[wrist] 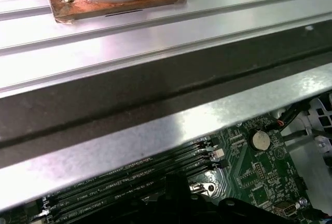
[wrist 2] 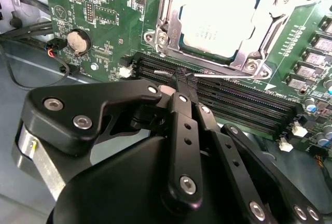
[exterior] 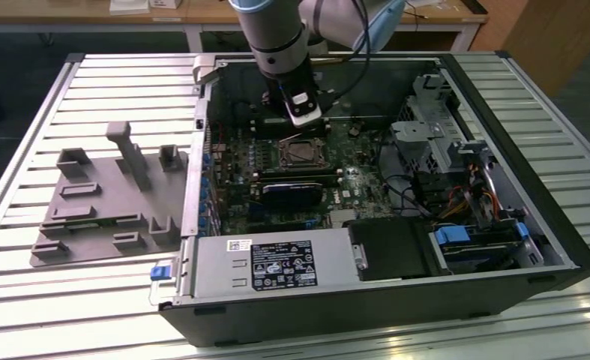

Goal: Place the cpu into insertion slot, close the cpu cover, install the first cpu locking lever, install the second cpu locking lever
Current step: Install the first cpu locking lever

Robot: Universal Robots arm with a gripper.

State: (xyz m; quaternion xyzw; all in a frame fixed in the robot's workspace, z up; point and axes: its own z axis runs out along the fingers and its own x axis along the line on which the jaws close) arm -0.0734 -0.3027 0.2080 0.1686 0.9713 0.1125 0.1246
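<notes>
Here the tool [wrist 2: 182, 83], fingers together, hangs near the cpu cover [wrist 2: 167, 14] closed over the cpu [wrist 2: 218, 16]

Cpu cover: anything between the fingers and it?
Nothing visible. The fingers are shut on a thin lever over the memory slots, right beside the cover, which lies over the cpu.

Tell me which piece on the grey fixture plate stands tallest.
The T-topped post near the middle of the plate; the blocks around it are much lower.
</notes>
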